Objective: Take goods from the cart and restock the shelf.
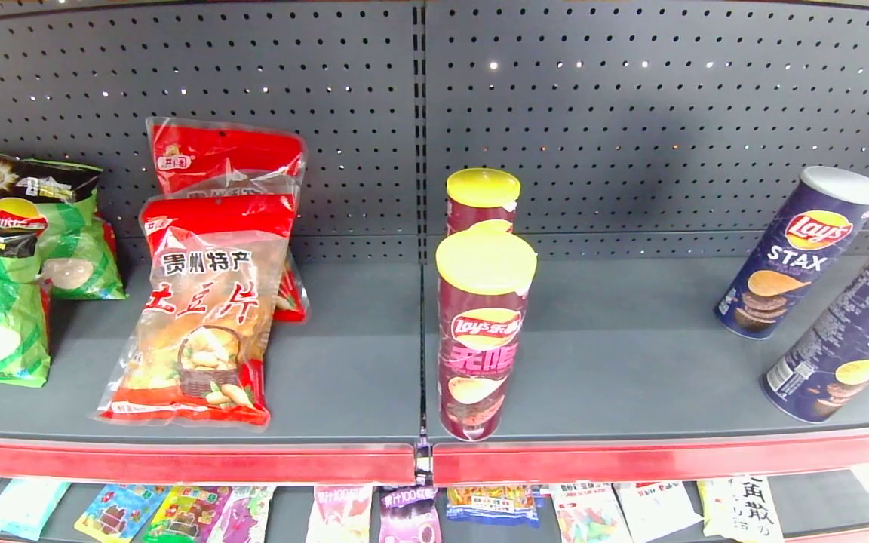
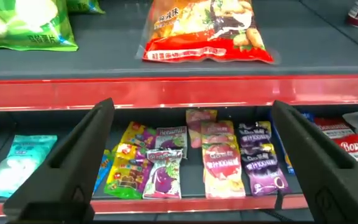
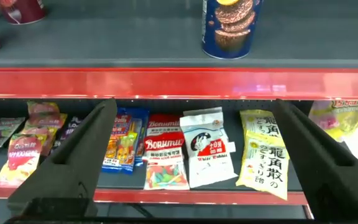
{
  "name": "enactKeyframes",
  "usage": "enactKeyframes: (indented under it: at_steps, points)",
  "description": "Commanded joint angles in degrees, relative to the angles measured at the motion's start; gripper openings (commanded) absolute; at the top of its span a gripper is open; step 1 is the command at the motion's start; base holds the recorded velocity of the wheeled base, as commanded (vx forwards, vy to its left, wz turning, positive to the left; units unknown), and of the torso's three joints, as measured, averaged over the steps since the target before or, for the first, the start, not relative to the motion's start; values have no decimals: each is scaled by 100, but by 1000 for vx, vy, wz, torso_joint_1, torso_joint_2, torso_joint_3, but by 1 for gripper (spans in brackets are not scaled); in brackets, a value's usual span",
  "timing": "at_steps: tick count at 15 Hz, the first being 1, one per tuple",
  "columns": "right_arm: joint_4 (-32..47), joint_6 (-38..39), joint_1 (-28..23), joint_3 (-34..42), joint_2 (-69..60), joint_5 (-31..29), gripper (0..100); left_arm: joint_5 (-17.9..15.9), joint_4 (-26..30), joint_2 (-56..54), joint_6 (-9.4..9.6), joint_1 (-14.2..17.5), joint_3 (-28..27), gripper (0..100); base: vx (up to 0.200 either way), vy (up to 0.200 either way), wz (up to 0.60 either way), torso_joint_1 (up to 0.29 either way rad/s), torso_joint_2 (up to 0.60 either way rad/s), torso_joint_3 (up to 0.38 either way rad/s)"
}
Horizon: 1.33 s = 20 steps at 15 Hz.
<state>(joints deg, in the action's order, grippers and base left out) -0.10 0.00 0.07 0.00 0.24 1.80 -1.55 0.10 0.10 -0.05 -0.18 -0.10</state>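
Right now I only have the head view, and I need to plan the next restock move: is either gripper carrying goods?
Observer: No. The left gripper is open, with nothing between its fingers.
Operator: And the right one?
Observer: The right gripper is open and empty too.
Operator: What is the left one facing?
Observer: Pink packets and purple packets lying on the lower shelf, framed between its fingers.
Operator: And the right?
Observer: A white packet on that lower shelf, with a yellow packet beside it.
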Motion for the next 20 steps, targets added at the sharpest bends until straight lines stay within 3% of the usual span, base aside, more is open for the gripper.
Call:
enactKeyframes:
  at_steps: [1,5,8,20]
  points:
    - [1,-9,1,0,-16,4,100,-3,-1,-10,-4,1,-8,100,-200,0,0,-2,2,-2]
    - [1,-9,1,0,-16,4,100,-3,-1,-10,5,1,1,100,-200,0,0,11,4,1]
    - [1,-9,1,0,-16,4,100,-3,-1,-10,-4,1,1,100,0,0,0,0,0,0]
    - [1,-9,1,0,-16,4,100,-12,-1,-10,-4,1,1,100,0,-200,0,5,4,-1]
